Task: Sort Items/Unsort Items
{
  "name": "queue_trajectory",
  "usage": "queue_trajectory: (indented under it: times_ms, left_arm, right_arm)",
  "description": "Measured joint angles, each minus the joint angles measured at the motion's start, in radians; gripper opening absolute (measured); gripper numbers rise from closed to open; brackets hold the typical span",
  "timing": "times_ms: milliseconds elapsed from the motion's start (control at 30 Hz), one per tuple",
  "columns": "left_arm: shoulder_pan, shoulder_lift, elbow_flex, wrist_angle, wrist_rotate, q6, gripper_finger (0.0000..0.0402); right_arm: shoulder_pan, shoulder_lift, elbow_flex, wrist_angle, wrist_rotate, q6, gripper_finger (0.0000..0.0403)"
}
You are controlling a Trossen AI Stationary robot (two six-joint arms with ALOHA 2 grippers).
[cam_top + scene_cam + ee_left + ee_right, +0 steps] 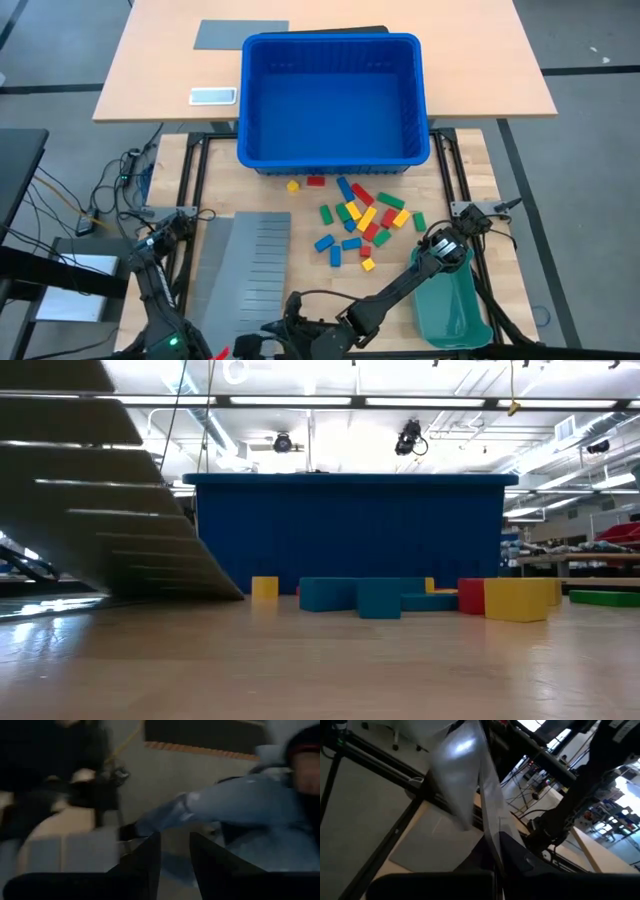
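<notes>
At table's near edge, my right gripper [496,870] clamps divider sheet [245,270], tilted. Left gripper [174,857] parted, empty. Blocks [362,222] scattered between blue bin [333,100] and teal tray [452,305]. Hold pinch firm; lower sheet flat, clear of blocks.

matt blocks [362,220]; smooth, slightly shiny wood table [470,180]; ribbed plastic bin [330,100].
</notes>
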Motion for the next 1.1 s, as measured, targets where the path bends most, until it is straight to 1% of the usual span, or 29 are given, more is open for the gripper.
queue_trajectory:
  times_ms: [67, 167, 300, 367, 467, 667, 800, 967, 1100]
  left_arm:
    - [0.015, -0.001, 0.000, 0.082, 0.016, 0.046, 0.0108]
    - [0.028, -0.008, 0.000, 0.169, 0.012, 0.133, 0.0108]
    - [0.025, -0.039, 0.000, 0.207, -0.024, 0.226, 0.0108]
    - [0.019, -0.062, 0.000, 0.202, -0.054, 0.253, 0.0108]
    - [0.004, -0.098, 0.000, 0.202, -0.127, 0.299, 0.0108]
    - [-0.056, -0.181, 0.000, 0.202, -0.306, 0.429, 0.0108]
    - [-0.095, -0.219, 0.000, 0.200, -0.409, 0.524, 0.0108]
    - [-0.127, -0.256, 0.000, 0.224, -0.458, 0.682, 0.0108]
    - [-0.127, -0.268, 0.000, 0.311, -0.461, 0.782, 0.0108]
  right_arm:
    - [0.000, 0.000, 0.000, -0.003, 0.005, -0.002, 0.0001]
    - [0.002, 0.000, 0.000, -0.003, 0.010, -0.003, 0.0001]
    - [0.010, -0.004, 0.000, -0.014, 0.016, -0.012, 0.0001]
    - [0.016, -0.013, 0.000, -0.017, 0.020, -0.014, 0.0001]
    - [0.024, -0.040, 0.000, -0.017, 0.044, -0.043, 0.0001]
    - [0.035, -0.129, 0.000, -0.041, 0.102, -0.103, 0.0001]
    - [0.038, -0.194, 0.000, -0.076, 0.113, -0.147, 0.0001]
    - [0.039, -0.278, 0.000, -0.124, 0.142, -0.180, 0.0001]
    - [0.033, -0.333, -0.001, -0.167, 0.142, -0.182, 0.0001]
